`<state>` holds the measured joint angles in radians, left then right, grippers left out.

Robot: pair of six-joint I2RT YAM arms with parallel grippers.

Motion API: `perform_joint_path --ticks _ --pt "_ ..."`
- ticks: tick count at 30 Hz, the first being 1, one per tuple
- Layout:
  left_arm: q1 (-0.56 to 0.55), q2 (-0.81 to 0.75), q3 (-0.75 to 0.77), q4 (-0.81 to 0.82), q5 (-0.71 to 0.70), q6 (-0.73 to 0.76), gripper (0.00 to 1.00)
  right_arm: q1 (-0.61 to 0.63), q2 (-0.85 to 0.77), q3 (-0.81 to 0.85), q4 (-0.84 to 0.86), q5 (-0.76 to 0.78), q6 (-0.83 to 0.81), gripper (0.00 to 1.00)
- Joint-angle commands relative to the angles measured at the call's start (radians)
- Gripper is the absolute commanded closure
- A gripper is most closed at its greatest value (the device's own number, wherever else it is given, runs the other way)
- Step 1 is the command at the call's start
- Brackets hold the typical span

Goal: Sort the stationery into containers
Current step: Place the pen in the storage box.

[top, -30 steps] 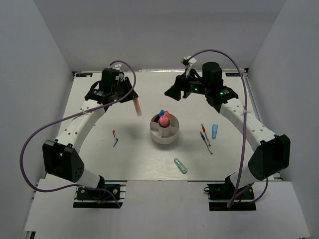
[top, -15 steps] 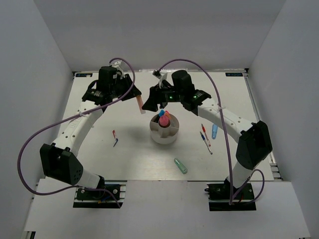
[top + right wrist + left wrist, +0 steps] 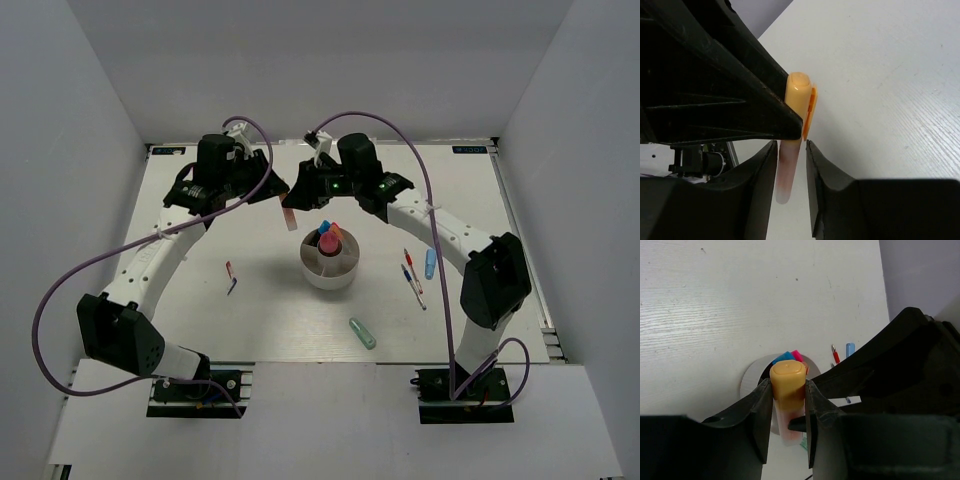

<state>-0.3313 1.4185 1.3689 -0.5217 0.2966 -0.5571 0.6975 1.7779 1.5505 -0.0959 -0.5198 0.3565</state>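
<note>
An orange-capped highlighter point(image 3: 290, 218) hangs in the air left of the round white cup point(image 3: 311, 270). My left gripper point(image 3: 788, 387) is shut on its cap point(image 3: 788, 376). My right gripper point(image 3: 791, 145) stands around its pale barrel point(image 3: 786, 172); the barrel lies against one finger, with a slim gap at the other. In the top view the two grippers, left point(image 3: 279, 194) and right point(image 3: 300, 198), meet nose to nose. Pink point(image 3: 328, 242) and blue point(image 3: 323, 226) highlighters stand in the cup.
On the table lie a mint-green highlighter point(image 3: 362, 333) in front of the cup, a blue highlighter point(image 3: 430, 263) and thin red and blue pens point(image 3: 412, 277) to its right, and a small pen point(image 3: 231, 276) to its left.
My right arm swung left across the table to the held highlighter and its jaws narrowed around the barrel. My left gripper carried the highlighter slightly right and kept its hold.
</note>
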Motion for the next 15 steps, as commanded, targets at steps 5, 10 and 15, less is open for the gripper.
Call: perform_joint_path --ticks 5,10,15 --pt "-0.014 -0.044 -0.004 0.017 0.022 0.031 0.95 -0.001 0.02 0.056 0.035 -0.037 0.021 0.76" --pt "-0.014 -0.043 0.004 0.023 0.018 0.074 0.96 0.0 0.02 0.045 0.024 -0.06 0.029 0.78" --pt "-0.023 -0.03 0.016 0.026 0.021 0.109 0.98 -0.004 0.025 0.033 0.018 -0.085 0.036 0.81"
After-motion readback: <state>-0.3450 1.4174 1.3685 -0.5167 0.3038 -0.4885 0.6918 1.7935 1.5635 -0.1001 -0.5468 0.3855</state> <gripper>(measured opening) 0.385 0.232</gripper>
